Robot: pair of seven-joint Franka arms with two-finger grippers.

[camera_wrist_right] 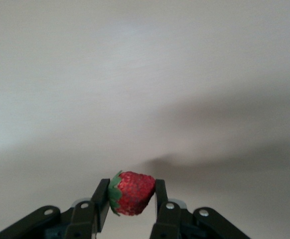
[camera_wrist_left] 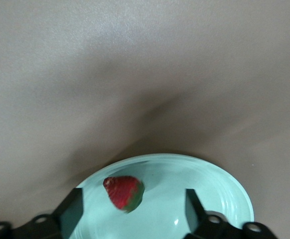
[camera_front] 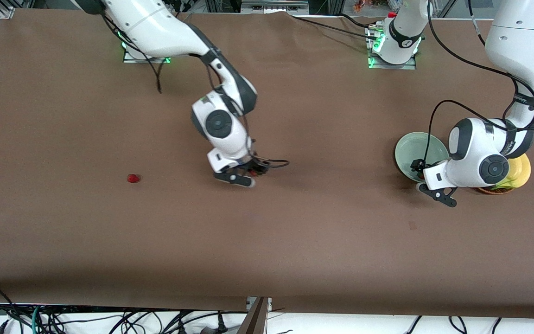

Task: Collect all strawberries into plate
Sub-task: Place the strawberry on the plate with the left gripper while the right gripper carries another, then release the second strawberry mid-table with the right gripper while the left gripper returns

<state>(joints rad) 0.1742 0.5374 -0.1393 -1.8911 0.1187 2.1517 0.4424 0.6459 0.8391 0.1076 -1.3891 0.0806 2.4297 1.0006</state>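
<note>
My right gripper (camera_front: pixel 248 174) is shut on a strawberry (camera_wrist_right: pixel 131 192), red with a green cap, and holds it low over the middle of the table; the right wrist view shows it between the fingers (camera_wrist_right: pixel 101 204). My left gripper (camera_front: pixel 434 189) is open over the near rim of the pale mint-green plate (camera_front: pixel 415 146). In the left wrist view a second strawberry (camera_wrist_left: pixel 123 192) lies loose in the plate (camera_wrist_left: pixel 215 189), between the spread fingers (camera_wrist_left: pixel 71 209) and touching neither. A third strawberry (camera_front: pixel 132 178) lies on the table toward the right arm's end.
A brown wicker basket (camera_front: pixel 492 189) holding a yellow fruit (camera_front: pixel 520 169) stands beside the plate, mostly hidden under the left arm's wrist. The table is covered with a brown cloth (camera_front: pixel 295 241).
</note>
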